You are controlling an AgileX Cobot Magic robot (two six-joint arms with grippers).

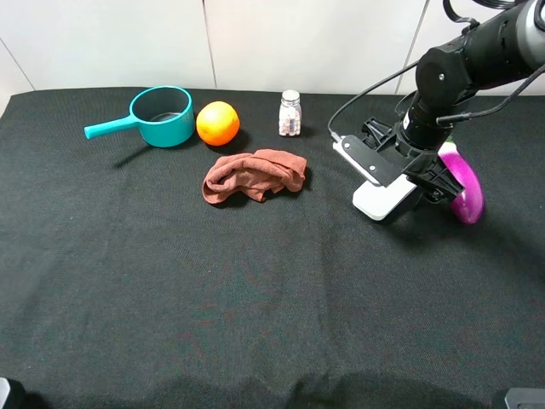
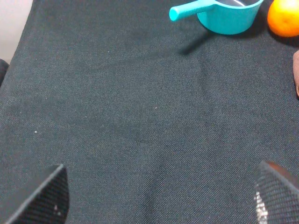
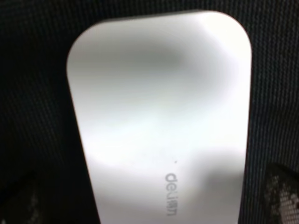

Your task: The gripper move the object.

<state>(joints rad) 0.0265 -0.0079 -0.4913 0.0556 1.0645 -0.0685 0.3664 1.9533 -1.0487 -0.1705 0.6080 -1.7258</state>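
A white flat rounded box [image 1: 383, 202] marked "deli" lies on the black cloth at the right. It fills the right wrist view [image 3: 159, 116]. My right gripper [image 1: 415, 181] hangs low over it, open, with one fingertip [image 3: 285, 193] on each side of the box and a small gap to it. A purple eggplant [image 1: 465, 187] lies just right of the box, partly behind the arm. My left gripper [image 2: 159, 196] is open and empty over bare cloth, with its fingertips [image 2: 46, 196] wide apart.
At the back left stand a teal pot with a handle [image 1: 162, 117] and an orange [image 1: 218, 123]. A small bottle of pills [image 1: 290, 113] stands at the back middle. A crumpled brown cloth [image 1: 254, 175] lies in front of them.
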